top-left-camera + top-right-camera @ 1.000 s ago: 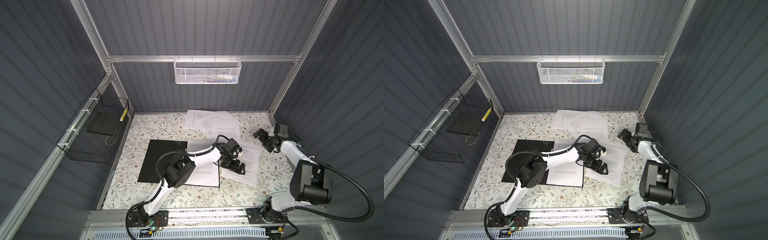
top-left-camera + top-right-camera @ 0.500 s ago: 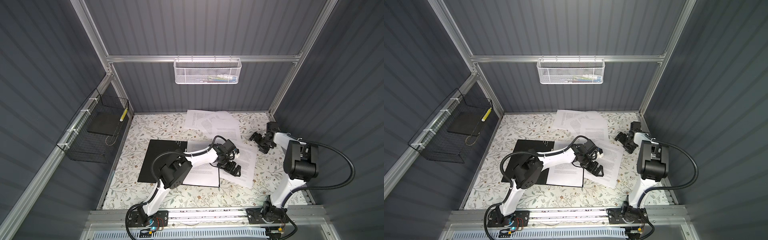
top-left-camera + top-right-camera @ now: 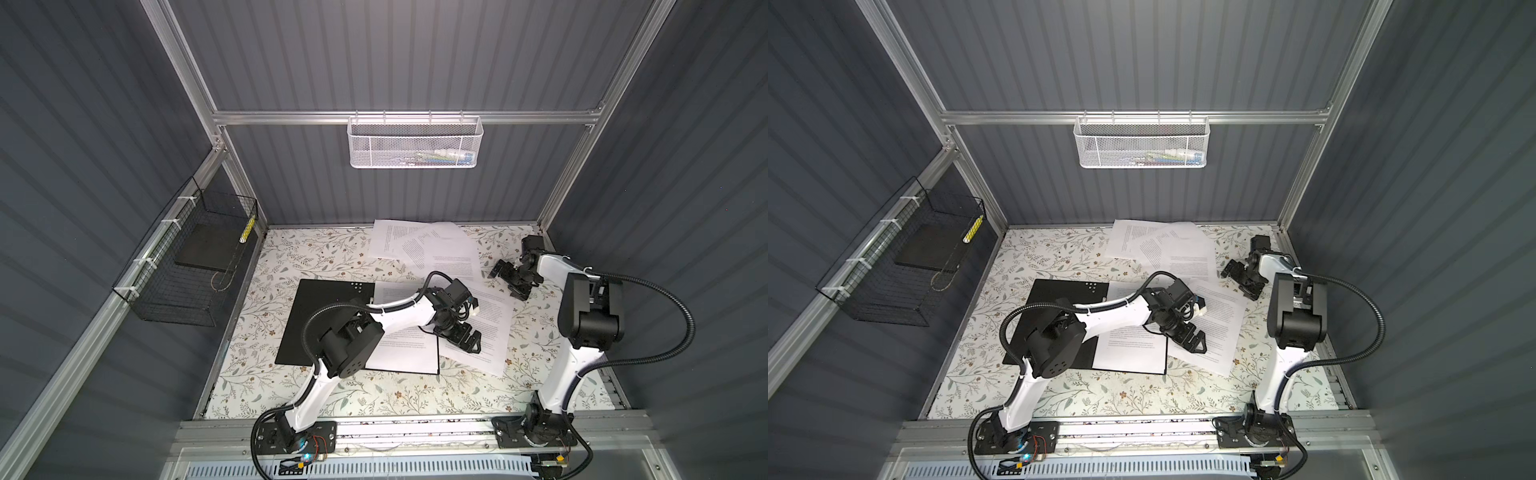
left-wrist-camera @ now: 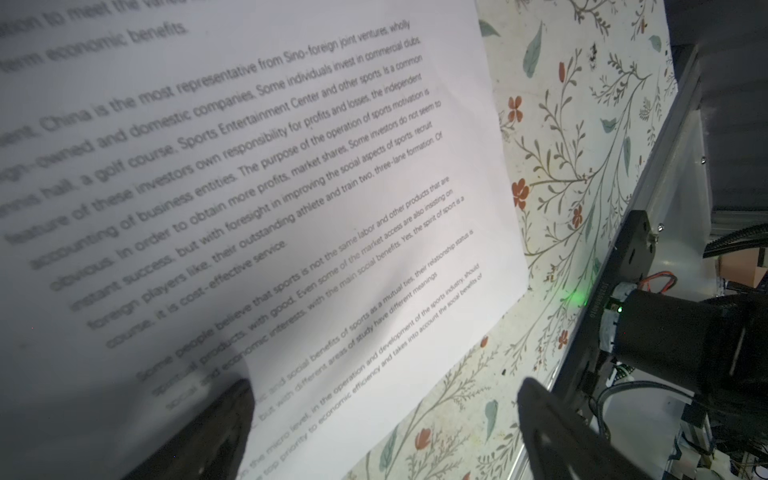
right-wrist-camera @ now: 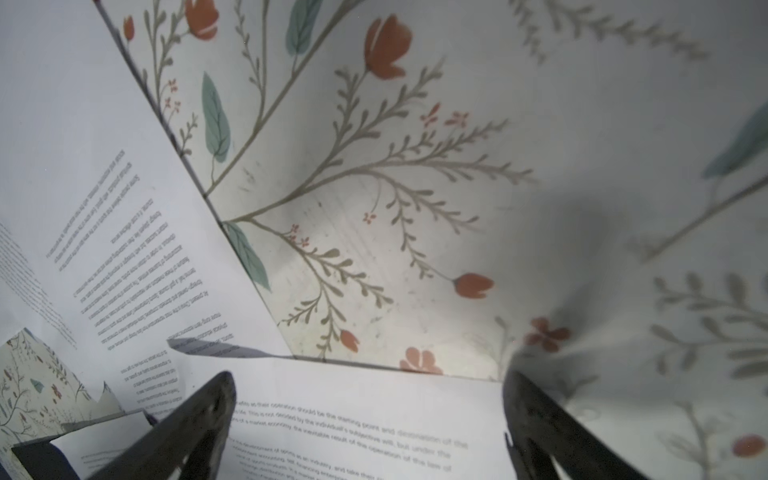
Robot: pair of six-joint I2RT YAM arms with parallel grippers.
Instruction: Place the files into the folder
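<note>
I am pressing my left gripper [image 3: 465, 340], jaws apart, on the white printed paper sheet [image 3: 492, 328] beside the flat black folder [image 3: 320, 293]; next needs dragging it inside.

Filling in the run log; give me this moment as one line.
left end effector: open over loose sheet | right end effector: open, empty | folder: open, filed sheet inside | back pile: outside folder
</note>
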